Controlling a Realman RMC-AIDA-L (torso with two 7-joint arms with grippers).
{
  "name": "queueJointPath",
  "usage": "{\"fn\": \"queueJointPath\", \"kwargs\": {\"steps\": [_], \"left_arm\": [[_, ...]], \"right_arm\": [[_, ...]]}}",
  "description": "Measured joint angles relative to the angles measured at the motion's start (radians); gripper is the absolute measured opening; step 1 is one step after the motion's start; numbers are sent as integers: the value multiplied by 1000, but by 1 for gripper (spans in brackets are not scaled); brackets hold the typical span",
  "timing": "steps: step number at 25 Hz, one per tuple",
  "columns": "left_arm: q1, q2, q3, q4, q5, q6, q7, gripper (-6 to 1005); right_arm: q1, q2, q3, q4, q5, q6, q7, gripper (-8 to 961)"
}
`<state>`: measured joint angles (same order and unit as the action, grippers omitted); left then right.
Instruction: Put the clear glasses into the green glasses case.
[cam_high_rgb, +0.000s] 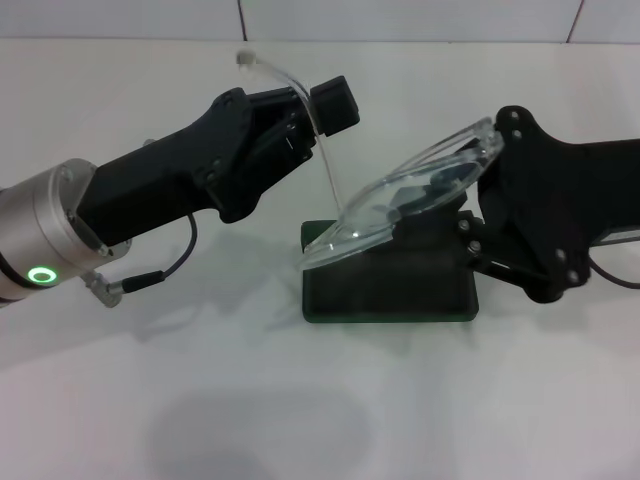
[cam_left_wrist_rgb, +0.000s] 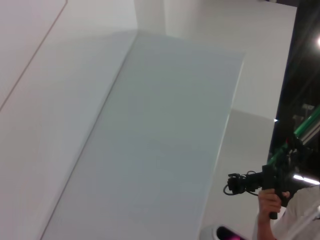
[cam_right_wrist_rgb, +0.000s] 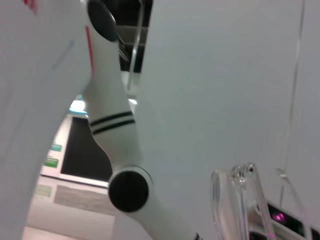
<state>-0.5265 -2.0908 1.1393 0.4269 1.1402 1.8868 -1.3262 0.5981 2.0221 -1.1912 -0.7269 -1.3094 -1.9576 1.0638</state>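
The clear glasses (cam_high_rgb: 410, 195) hang tilted in the air above the green glasses case (cam_high_rgb: 390, 290), which lies open on the white table. My left gripper (cam_high_rgb: 305, 115) comes in from the left and is shut on one thin clear arm of the glasses, whose tip sticks up behind it. From the right, my right gripper (cam_high_rgb: 487, 185) grips the far end of the frame. A clear hinge part of the glasses (cam_right_wrist_rgb: 244, 195) shows close up in the right wrist view. The left wrist view shows neither glasses nor case.
The white table (cam_high_rgb: 200, 400) spreads around the case, with a wall behind it. In the left wrist view a person holds a black camera (cam_left_wrist_rgb: 260, 182) off to the side. A white jointed arm (cam_right_wrist_rgb: 120, 150) fills part of the right wrist view.
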Motion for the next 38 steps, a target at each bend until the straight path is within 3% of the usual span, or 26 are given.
{"fn": "queueJointPath", "kwargs": {"steps": [11,38], "left_arm": [[4,0,-8,-2,-2,-8,12,67],[-49,-8,63,4,-19,-3,9,68]], "right_arm": [[-4,0,0,-1,17,-39,2,51],[17,0,-39,4,10,71,-5,51]]}}
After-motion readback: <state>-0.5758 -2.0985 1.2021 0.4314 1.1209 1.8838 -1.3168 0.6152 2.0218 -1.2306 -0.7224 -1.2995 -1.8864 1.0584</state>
